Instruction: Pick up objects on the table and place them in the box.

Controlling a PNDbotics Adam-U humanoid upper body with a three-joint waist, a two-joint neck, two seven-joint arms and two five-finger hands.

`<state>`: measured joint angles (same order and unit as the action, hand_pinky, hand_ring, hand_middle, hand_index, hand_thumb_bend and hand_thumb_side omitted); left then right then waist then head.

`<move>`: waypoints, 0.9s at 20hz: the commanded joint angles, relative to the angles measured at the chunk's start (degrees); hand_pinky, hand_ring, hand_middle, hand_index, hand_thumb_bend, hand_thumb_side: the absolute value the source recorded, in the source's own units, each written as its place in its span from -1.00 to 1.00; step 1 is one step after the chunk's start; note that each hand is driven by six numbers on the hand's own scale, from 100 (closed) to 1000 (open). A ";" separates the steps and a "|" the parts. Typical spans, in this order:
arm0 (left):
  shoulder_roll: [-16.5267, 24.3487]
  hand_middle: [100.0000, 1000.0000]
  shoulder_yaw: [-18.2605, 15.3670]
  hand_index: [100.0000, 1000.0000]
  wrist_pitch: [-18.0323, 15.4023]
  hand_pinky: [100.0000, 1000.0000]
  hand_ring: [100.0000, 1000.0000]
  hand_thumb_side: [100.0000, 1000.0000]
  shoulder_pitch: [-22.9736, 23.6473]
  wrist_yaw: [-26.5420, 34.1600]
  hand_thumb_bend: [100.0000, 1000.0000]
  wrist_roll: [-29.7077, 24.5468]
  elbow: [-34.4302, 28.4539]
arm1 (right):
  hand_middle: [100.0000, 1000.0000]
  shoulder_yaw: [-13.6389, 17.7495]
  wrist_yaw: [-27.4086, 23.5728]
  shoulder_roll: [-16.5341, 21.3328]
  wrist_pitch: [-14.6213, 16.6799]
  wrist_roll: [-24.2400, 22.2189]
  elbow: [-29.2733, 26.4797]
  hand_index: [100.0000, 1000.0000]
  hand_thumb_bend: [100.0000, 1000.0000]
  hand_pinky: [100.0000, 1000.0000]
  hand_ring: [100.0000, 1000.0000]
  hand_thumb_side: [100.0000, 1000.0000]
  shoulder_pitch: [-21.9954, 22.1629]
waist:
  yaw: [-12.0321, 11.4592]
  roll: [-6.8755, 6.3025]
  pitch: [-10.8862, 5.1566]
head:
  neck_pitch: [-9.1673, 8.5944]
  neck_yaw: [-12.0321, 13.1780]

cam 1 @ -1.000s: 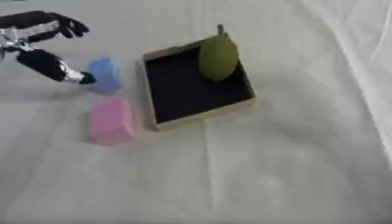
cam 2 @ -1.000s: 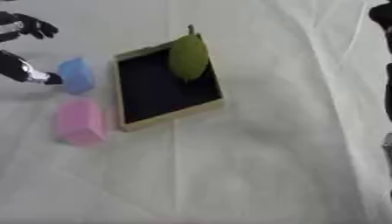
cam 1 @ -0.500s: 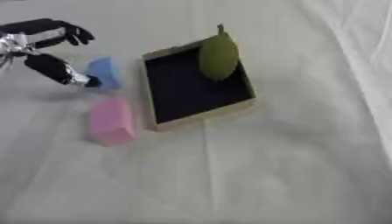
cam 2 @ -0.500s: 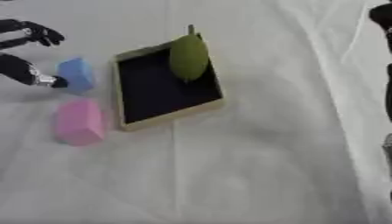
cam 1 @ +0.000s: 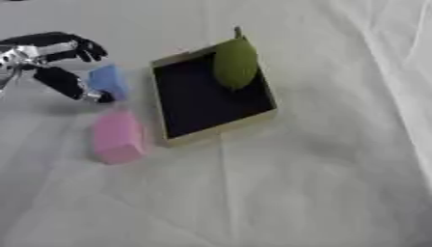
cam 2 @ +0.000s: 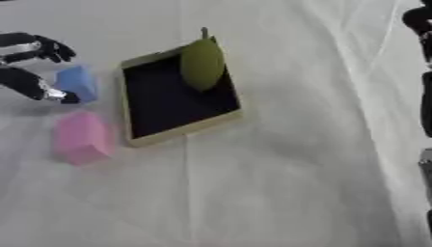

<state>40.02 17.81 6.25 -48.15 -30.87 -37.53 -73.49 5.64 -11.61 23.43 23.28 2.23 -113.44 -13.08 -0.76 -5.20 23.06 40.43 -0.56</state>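
A blue block (cam 1: 108,81) lies left of the shallow box (cam 1: 219,129), which has a tan rim and a dark floor. My left hand (cam 1: 52,61) is at the blue block, open: its thumb (cam 1: 71,86) rests at the block's near-left side and its fingers (cam 1: 83,47) arch over the far side. A green pear-shaped fruit (cam 1: 235,62) lies in the box's far corner. A pink block (cam 1: 116,137) sits on the cloth just near-left of the box. Dark parts of my right arm (cam 2: 425,111) show along the right edge.
A wrinkled white cloth (cam 1: 278,193) covers the whole table. Folds run down its right side.
The left hand's fingers and thumb have come down closer around the blue block. The blocks, box and fruit have stayed put.
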 commanded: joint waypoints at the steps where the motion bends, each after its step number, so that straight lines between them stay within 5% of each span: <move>1: 0.70 0.58 -0.16 0.82 -0.36 0.84 0.70 -0.26 -1.43 -1.13 0.16 -0.32 0.66 | 0.21 0.51 0.49 0.34 -0.23 0.15 -1.16 0.59 -1.00 0.75 0.90 0.17 -0.38 | -0.01 0.31 -0.24 | -0.79 -0.07; 10: -1.18 0.34 -0.55 0.58 -0.06 0.68 0.50 -0.43 -2.27 1.99 -0.53 4.05 1.52 | 0.21 0.48 0.50 -0.01 -0.49 0.17 -1.16 0.59 -1.00 0.75 0.90 0.17 -0.59 | 0.44 0.18 0.10 | -1.05 0.00; 18: -0.33 0.13 -1.03 0.41 1.02 0.56 0.34 -0.49 -2.56 4.30 -0.70 3.12 -2.04 | 0.21 0.55 0.46 0.07 -0.71 0.40 -1.16 0.59 -1.00 0.75 0.91 0.17 -0.53 | 0.28 0.18 -0.05 | -0.94 -0.17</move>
<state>37.72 17.81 6.95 -49.58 -27.18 -34.43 -73.97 5.65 -11.42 22.90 22.69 2.54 -113.44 -13.15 -0.40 -5.20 23.65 39.93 -0.63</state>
